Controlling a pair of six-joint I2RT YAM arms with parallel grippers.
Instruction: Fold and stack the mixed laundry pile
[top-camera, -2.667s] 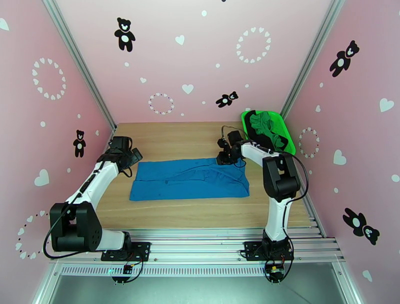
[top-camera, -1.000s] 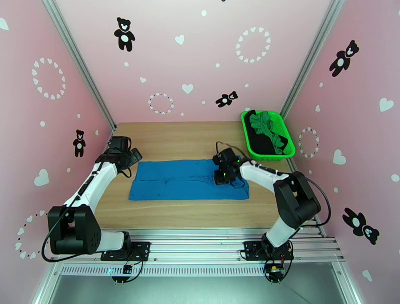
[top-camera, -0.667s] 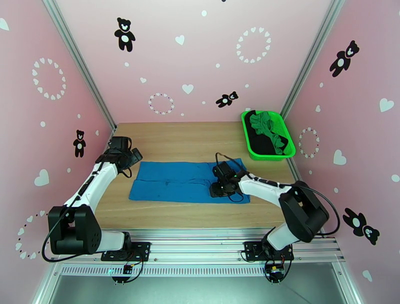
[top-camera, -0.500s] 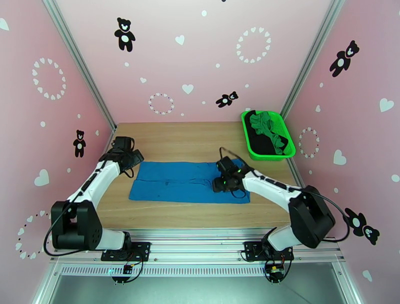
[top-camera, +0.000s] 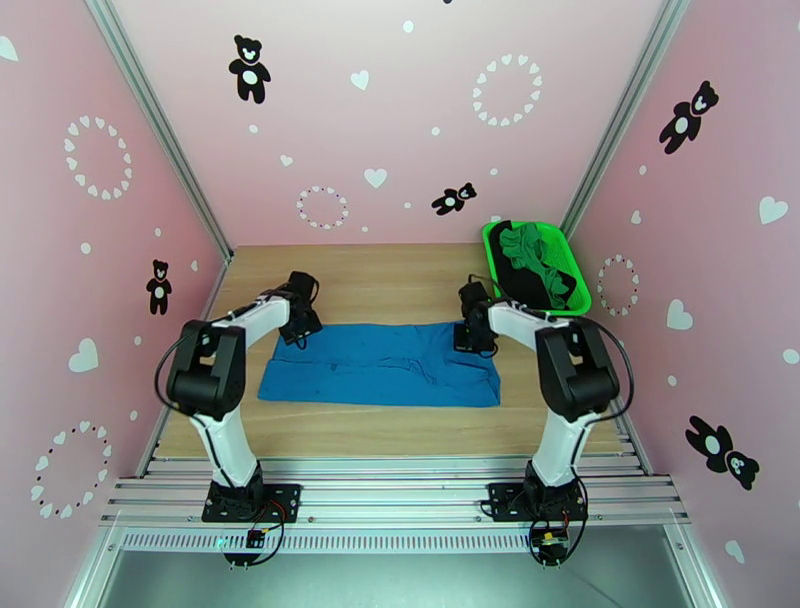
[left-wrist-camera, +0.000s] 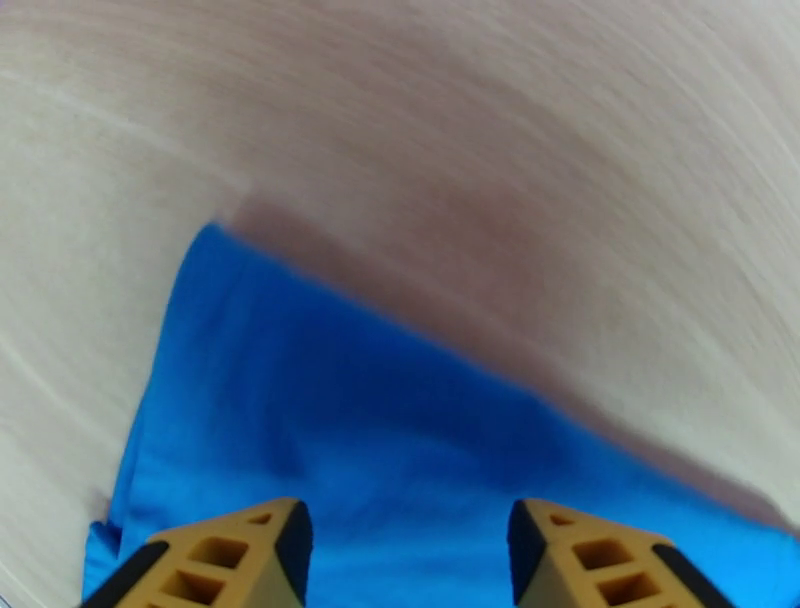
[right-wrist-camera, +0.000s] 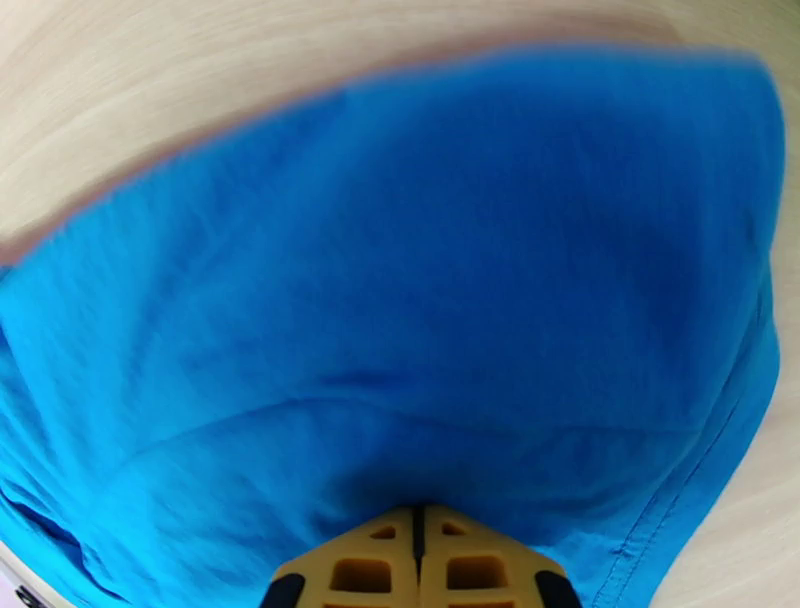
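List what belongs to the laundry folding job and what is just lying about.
Belongs to the job: blue T-shirt, spread flat on the wooden table; green garment and black garment, bunched in the green mesh basket.
Just there: green mesh basket; wooden table; bear stickers on the walls.

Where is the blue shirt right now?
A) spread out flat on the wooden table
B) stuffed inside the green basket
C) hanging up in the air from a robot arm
A: the blue shirt lies spread out flat on the wooden table, apart from the green basket.
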